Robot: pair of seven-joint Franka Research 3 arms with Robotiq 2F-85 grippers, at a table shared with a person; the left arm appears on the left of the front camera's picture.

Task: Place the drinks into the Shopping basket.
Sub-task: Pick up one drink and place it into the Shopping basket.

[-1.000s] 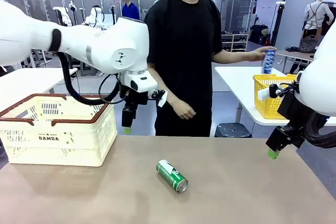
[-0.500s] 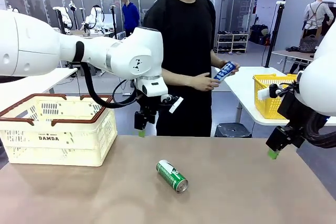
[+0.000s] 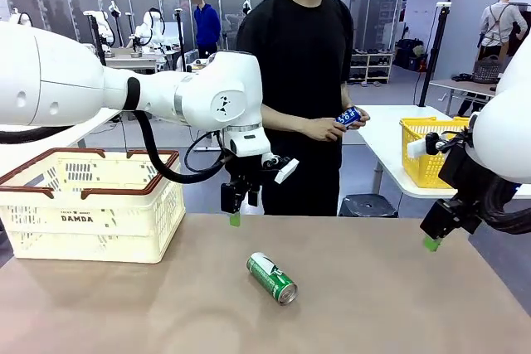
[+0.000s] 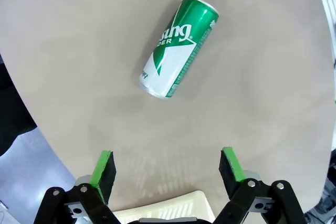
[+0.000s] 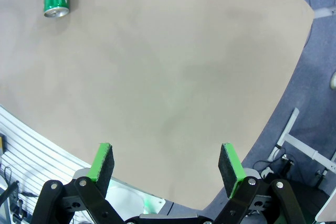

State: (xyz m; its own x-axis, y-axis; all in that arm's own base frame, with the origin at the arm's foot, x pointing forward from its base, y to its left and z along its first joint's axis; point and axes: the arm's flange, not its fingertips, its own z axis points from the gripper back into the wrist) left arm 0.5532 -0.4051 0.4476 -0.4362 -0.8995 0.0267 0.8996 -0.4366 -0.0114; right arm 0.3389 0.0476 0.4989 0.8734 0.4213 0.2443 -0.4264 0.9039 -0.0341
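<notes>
Left claw (image 4: 167, 160): I am holding it released over tabletop (image 3: 398, 288). Green can (image 3: 271, 278): lying sideways, long axis running diagonally far-left to near-right.

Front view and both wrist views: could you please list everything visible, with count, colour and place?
green can: one, green with white markings, lying on its side mid-table
blue can: one, blue with white print, held at chest height
Shopping basket: one, cream with reddish-brown rim, on the table's left end
yellow basket: one, yellow, on the side table
table: one, brown, nearest the camera
side table: one, white, behind at right
person: one, black shirt, at the far side
person's hands: two, holding the blue can
left gripper: one, black with green pads, open, above the table beyond the green can
right gripper: one, black with green pads, open, raised near the table's right edge
</notes>
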